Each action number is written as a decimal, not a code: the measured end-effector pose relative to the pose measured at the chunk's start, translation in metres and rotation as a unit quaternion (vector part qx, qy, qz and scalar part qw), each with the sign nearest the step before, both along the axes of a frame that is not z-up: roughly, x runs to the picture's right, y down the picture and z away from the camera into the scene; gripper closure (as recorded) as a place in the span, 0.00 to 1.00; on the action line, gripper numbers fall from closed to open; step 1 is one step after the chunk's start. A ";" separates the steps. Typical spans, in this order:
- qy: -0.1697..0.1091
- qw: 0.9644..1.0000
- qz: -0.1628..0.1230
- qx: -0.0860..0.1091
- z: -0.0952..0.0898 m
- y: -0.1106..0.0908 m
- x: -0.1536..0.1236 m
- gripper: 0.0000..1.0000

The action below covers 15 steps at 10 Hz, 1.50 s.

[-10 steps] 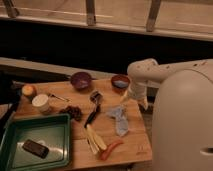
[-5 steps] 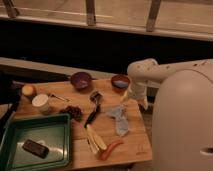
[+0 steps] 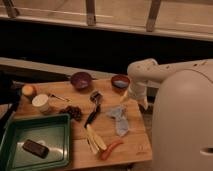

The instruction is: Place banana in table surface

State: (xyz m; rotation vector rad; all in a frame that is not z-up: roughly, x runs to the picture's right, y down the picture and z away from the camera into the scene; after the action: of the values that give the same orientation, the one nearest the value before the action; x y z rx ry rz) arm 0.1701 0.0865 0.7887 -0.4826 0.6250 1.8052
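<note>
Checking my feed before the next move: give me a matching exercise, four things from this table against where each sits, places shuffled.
Things:
1 banana
2 brush
3 dark block
4 claw

Places:
A in the green tray
B by the reddish-brown bowl, right side
C beside the red pepper
D middle of the table surface

Pairs: 1-C, 2-D, 3-A, 4-B

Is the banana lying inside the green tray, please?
No, the banana lies on the table surface, right of the green tray; the gripper hangs near the reddish-brown bowl.
</note>
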 end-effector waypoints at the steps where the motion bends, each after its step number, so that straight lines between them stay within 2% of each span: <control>1: 0.000 1.000 0.000 0.000 0.000 0.000 0.000 0.20; 4: -0.003 1.000 -0.010 0.000 0.000 0.000 -0.001 0.20; 6: -0.031 0.998 -0.056 -0.001 -0.004 0.003 -0.023 0.20; 8: -0.075 0.992 -0.105 -0.006 -0.015 0.018 -0.062 0.20; 11: -0.146 0.976 -0.161 -0.015 -0.042 0.050 -0.114 0.20; 12: -0.173 0.968 -0.180 -0.020 -0.053 0.063 -0.133 0.20; 13: -0.206 0.957 -0.201 -0.027 -0.069 0.078 -0.155 0.20; 14: -0.223 0.951 -0.212 -0.030 -0.077 0.085 -0.167 0.20; 15: -0.245 0.942 -0.227 -0.035 -0.086 0.093 -0.182 0.20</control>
State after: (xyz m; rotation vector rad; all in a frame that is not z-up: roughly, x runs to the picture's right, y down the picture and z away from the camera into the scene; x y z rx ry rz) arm -0.0119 0.1799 0.7023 -0.7395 0.4082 1.1666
